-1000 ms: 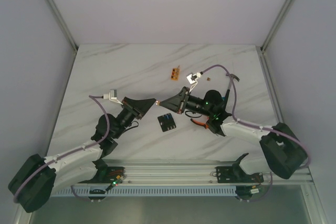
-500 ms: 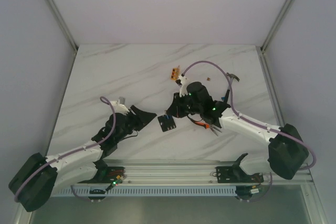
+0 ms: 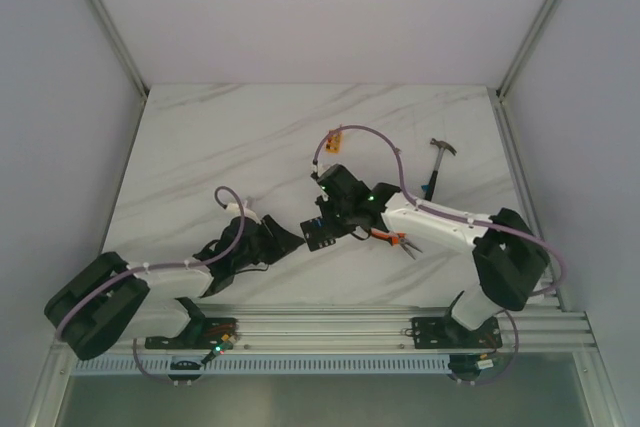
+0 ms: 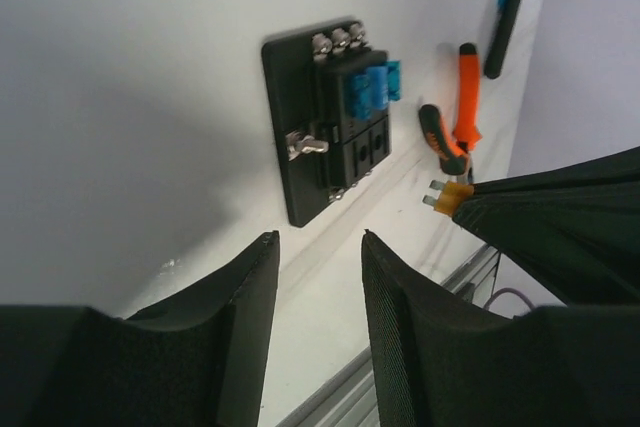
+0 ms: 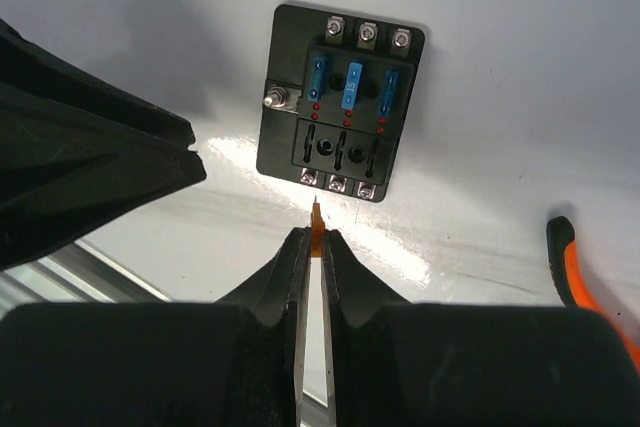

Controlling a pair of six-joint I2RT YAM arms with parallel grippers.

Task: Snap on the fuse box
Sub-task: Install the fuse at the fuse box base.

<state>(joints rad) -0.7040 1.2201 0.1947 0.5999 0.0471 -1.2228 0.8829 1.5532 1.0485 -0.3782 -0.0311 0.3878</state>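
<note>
Locate the fuse box [image 3: 320,234] flat on the bench [image 3: 220,137], toward the near side and between the two claws. Read positions from the overhead view: left claw [image 4: 318,245] at 9 o'clock of the box, just beside it and apart; right claw [image 5: 318,237] at 12 to 1 o'clock, close above; orange-handled pliers [image 3: 392,239] at 3 o'clock, near; small orange block [image 3: 335,137] at 12 o'clock, well apart; hammer [image 3: 437,160] at 2 o'clock, well apart. Confirm left claw open, fingers parted, nothing between them. Confirm right claw closed on an orange fuse [image 5: 317,219], pinched edge-on at the fingertips, aimed at the box and not touching it. From the right wrist view, note three blue fuses [image 5: 350,82] seated in the row at 12 o'clock and dark, apparently vacant slots [image 5: 340,155] in the row at 6 o'clock. Judge the step in hand as approach: fuse brought to the box, insertion not yet made. For the next move, line up the fuse blades with one vacant slot, square the fuse to the top face, lower straight and press until seated. Expect the box, apparently unfixed, to slide under load; consider bracing its edge with the left claw. Intended slot: cannot tell.
</note>
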